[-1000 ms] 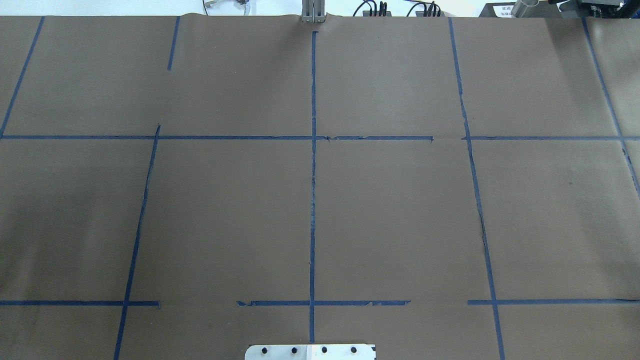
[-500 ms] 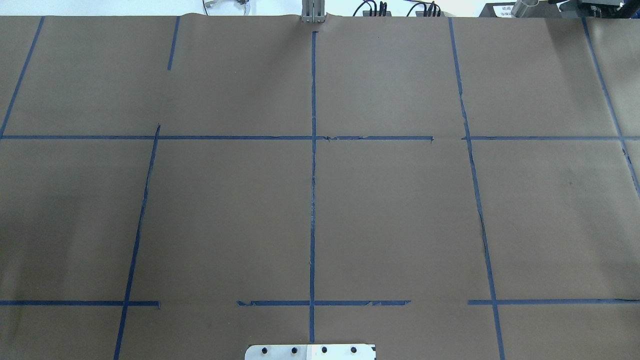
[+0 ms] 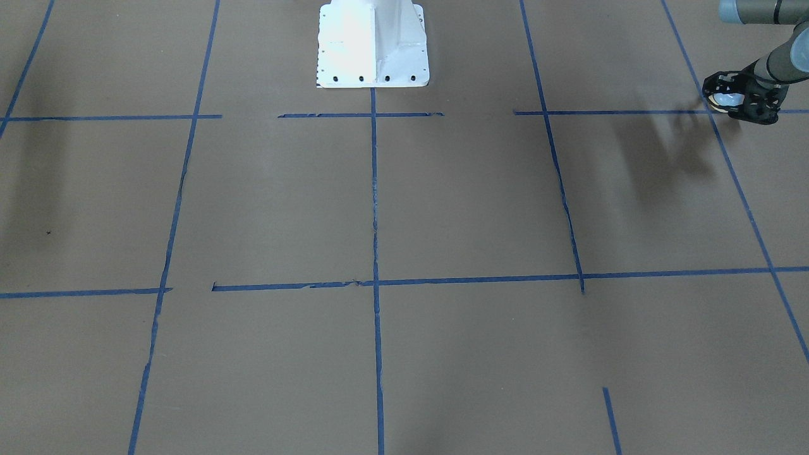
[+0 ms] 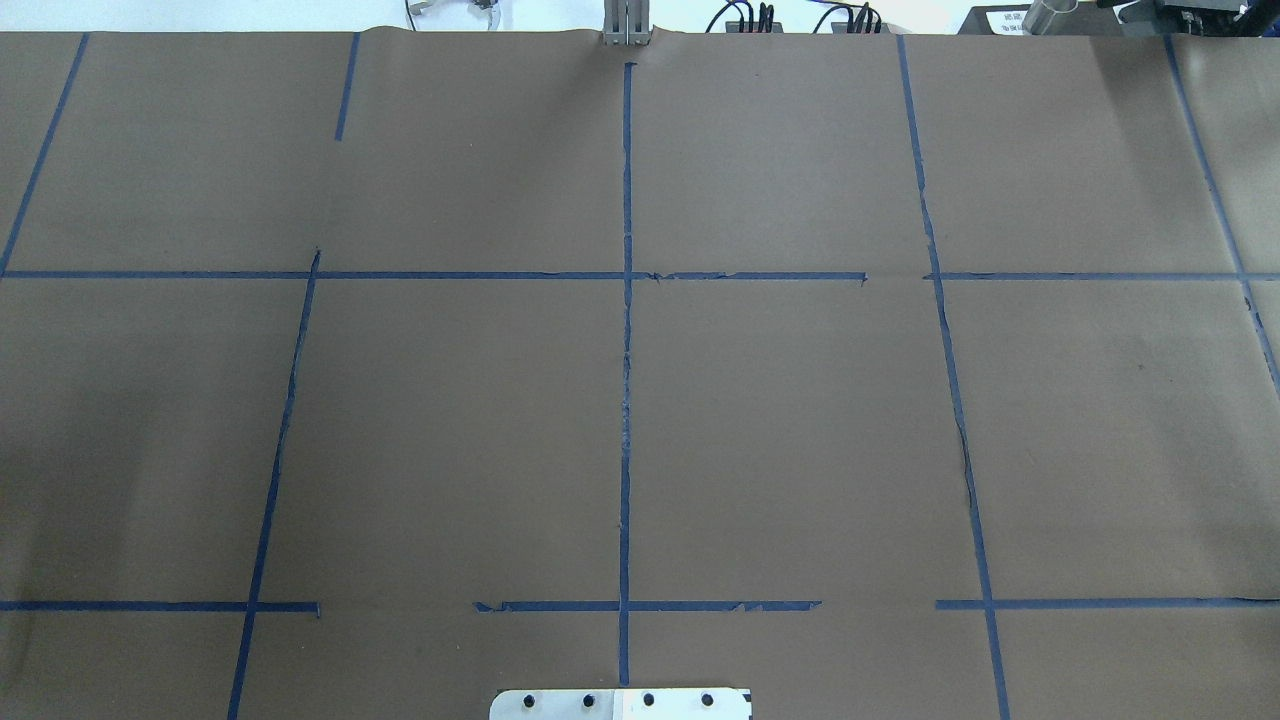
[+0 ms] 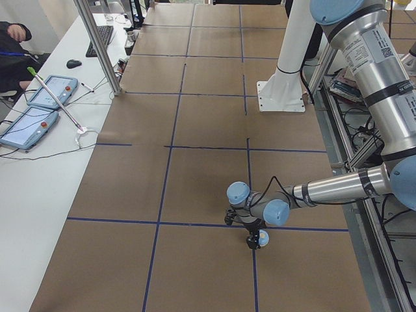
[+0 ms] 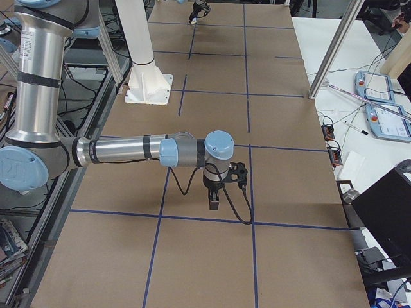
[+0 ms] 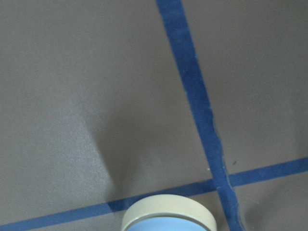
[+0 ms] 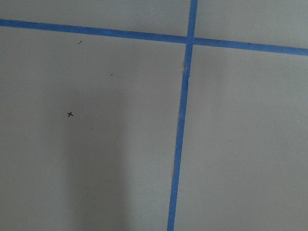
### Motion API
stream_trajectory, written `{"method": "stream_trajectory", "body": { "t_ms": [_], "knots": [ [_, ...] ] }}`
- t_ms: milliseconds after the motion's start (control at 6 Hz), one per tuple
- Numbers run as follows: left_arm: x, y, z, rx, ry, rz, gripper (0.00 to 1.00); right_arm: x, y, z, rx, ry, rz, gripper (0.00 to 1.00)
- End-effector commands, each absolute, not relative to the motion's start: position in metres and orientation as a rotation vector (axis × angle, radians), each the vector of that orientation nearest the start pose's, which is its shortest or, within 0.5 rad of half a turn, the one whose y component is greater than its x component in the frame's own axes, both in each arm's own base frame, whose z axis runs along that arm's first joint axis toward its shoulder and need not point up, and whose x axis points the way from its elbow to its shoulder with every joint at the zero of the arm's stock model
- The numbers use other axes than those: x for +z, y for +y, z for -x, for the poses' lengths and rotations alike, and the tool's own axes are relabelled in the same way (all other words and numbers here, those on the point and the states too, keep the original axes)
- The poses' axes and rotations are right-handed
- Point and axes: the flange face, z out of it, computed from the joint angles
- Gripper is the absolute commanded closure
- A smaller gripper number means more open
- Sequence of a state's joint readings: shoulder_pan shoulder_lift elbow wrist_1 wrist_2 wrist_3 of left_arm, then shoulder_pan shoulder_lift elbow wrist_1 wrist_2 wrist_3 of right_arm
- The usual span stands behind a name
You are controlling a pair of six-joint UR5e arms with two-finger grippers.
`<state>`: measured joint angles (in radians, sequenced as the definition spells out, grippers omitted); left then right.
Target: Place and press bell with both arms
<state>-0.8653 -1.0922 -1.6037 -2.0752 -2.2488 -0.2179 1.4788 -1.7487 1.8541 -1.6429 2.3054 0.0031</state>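
Starting to close my left gripper (image 3: 720,101) on the bell over crossed blue tape (image 7: 192,96); right gripper (image 6: 214,204), I cannot tell; arm label (image 5: 380,49) too small to read.

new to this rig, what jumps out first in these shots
The blue tape grid across the brown table cover stands out first. Next is the left gripper near the table's left end, starting to close on the small light-blue bell. The right arm stretches low over the opposite end.
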Motion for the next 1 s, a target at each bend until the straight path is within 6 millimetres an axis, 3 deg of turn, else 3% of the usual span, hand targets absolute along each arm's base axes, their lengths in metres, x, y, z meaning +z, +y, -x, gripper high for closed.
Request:
{"method": "stream_trajectory", "body": {
  "t_ms": [0,167,333,500,667,833],
  "knots": [
    [0.784,-0.244,-0.115,0.503,0.659,0.209,0.78,0.607,-0.421,-0.028,-0.1,-0.736,-0.003,0.0],
    [0.779,-0.239,-0.11,0.52,0.683,0.153,0.93,0.605,-0.422,-0.028,-0.101,-0.736,-0.006,0.0],
    [0.75,-0.25,-0.115,0.529,0.713,0.087,0.96,0.603,-0.422,-0.028,-0.099,-0.736,-0.009,0.0],
    [0.709,-0.267,-0.104,0.485,0.742,-0.012,0.96,0.604,-0.421,-0.028,-0.1,-0.736,-0.008,0.0],
    [0.68,-0.292,-0.079,0.39,0.757,-0.11,0.96,0.606,-0.418,-0.028,-0.101,-0.736,-0.004,0.0],
    [0.651,-0.314,-0.086,0.36,0.776,-0.153,0.96,0.606,-0.418,-0.028,-0.1,-0.736,-0.003,0.0]
  ]
}}
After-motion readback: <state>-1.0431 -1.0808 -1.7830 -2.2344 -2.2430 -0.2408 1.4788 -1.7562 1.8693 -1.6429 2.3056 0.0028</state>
